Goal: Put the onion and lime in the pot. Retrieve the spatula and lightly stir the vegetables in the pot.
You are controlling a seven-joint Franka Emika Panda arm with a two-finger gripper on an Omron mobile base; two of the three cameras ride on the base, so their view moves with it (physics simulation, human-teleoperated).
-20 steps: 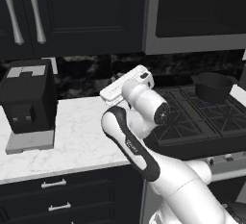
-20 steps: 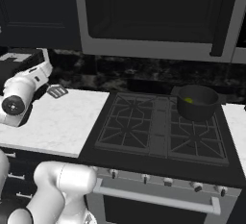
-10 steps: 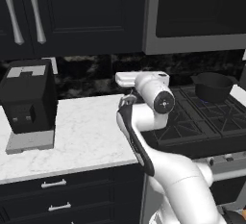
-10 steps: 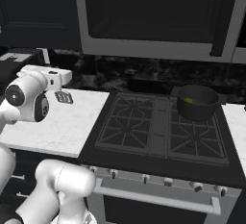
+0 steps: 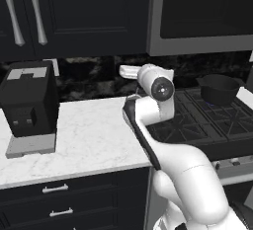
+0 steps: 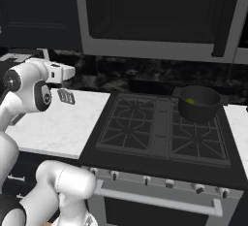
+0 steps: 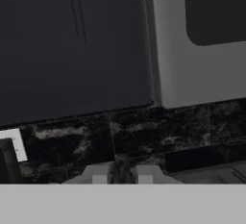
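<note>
Within the last second the arm has swung right, carrying the spatula (image 6: 66, 96) over the counter toward the stove (image 6: 145, 128). Its slotted head hangs below the gripper (image 7: 122, 177), which is clamped on the handle. The pot (image 6: 198, 104) sits well apart on the back right burner with the lime (image 6: 190, 101) inside, so the high carry is probably meant to clear the grates.

No legible text, label, brand, number or sign appears on any surface or appliance in the three views.
</note>
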